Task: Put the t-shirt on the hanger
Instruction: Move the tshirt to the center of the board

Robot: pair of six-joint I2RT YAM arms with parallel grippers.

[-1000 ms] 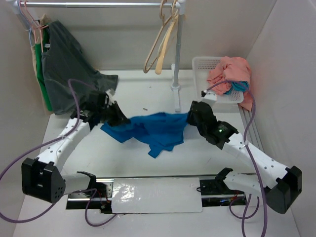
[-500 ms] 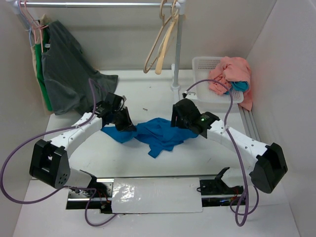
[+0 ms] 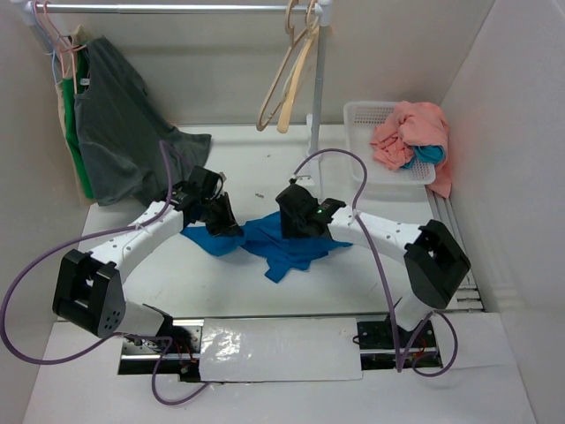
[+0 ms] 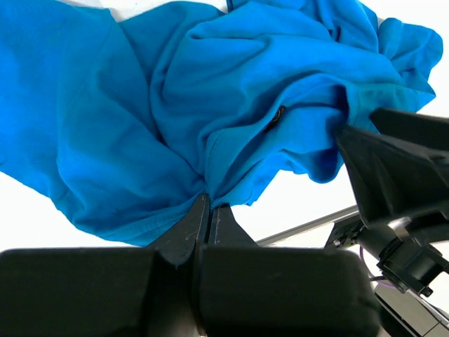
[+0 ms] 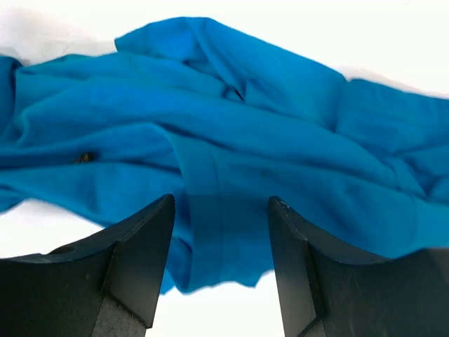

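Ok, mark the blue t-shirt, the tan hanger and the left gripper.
t-shirt (image 3: 281, 238), top view, middle of the bunched cloth.
hanger (image 3: 272, 95), top view, its left sloping arm.
left gripper (image 4: 209, 203), left wrist view, where its fingers pinch the cloth.

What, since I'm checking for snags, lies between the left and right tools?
Only bunched t-shirt cloth, per the top view; left tool pinches it, right tool open.

The t-shirt (image 3: 275, 240) is bright blue, plain and of soft cloth. It lies crumpled in a bunch at the middle of the white table (image 3: 221, 283), with many folds and one corner pointing to the near edge. The hanger (image 3: 272, 93) is brownish-tan, an open triangle with a curved hook. It hangs on the rail (image 3: 177, 8) at the back, well apart from the t-shirt.
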